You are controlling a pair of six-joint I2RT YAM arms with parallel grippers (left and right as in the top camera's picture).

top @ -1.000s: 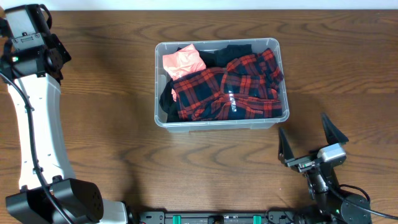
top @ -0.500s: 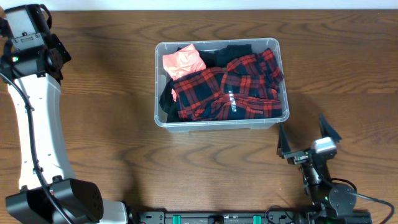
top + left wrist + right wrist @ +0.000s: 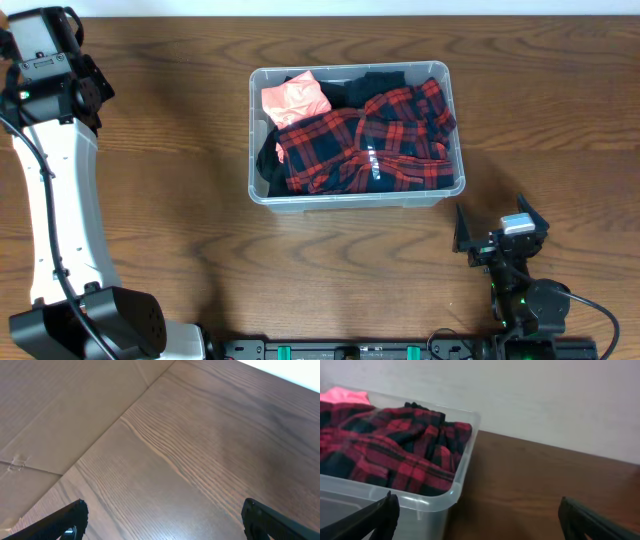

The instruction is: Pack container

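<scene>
Right gripper (image 3: pixel 492 222) tucks back at five o'clock, jaws wide and empty like the left gripper (image 3: pixel 162 520), while the container (image 3: pixel 349 202) toward twelve o'clock holds the plaid shirt (image 3: pixel 370 140), so packing looks finished.

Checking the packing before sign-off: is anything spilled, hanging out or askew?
Nothing stands out. The plaid shirt, pink garment and black cloth all lie inside the bin, none draped over its rim, and the bin sits square on the table.
</scene>
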